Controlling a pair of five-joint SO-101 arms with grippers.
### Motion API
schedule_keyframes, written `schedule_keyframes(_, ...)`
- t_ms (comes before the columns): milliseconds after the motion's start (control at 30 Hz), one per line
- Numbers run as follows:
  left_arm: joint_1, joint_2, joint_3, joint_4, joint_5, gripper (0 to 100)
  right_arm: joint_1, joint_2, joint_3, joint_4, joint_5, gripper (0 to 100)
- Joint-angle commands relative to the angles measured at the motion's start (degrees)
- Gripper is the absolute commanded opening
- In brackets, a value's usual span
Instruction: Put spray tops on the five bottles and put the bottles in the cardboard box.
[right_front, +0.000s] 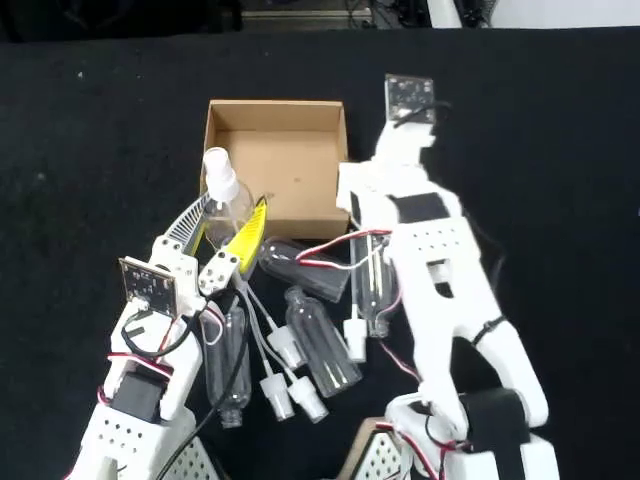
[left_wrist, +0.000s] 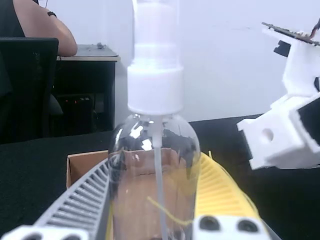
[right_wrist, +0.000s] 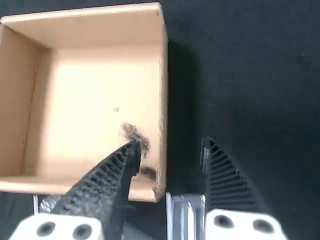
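My left gripper (right_front: 230, 212) is shut on a clear bottle (right_front: 225, 205) with a white spray top (right_front: 218, 168), held upright at the front left corner of the cardboard box (right_front: 275, 118). In the left wrist view the bottle (left_wrist: 155, 165) stands between the grey finger (left_wrist: 80, 205) and the yellow finger (left_wrist: 220, 200). My right gripper (right_wrist: 170, 147) hangs open over the box's right wall (right_wrist: 162, 100), with nothing between its black fingers. Several capless bottles (right_front: 322, 340) and loose spray tops (right_front: 285, 345) lie on the cloth in front of the box.
The right arm (right_front: 420, 230) stretches from the front edge to the box's right side and shows in the left wrist view as white parts (left_wrist: 290, 125). One bottle (right_front: 370, 290) lies under it. Black cloth covers the table, with free room left and right.
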Motion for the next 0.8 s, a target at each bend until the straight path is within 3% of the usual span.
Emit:
schedule_keyframes(0,0.40,-0.79,1.10,-1.05,0.35,3,-2.20,0.22,0.84,-6.15,0.00,18.0)
schedule_keyframes(267,0.40,-0.79,1.10,-1.05,0.53,3,-2.55,8.66,3.38,-15.30,0.00,18.0)
schedule_keyframes(433,0.04,-0.79,1.10,-1.05,0.53,3,-3.34,13.32,2.42,-15.56,0.18,18.0)
schedule_keyframes(567,0.04,-0.79,1.10,-1.05,0.44,3,-3.52,15.87,2.42,-15.47,6.42,16.2)
schedule_keyframes(700,0.04,-0.79,1.10,-1.05,0.35,3,-3.08,17.45,2.51,-15.47,13.71,2.0)
schedule_keyframes(767,0.04,-0.79,1.10,-1.05,0.35,3,-3.08,17.63,2.59,-15.03,15.91,1.8)
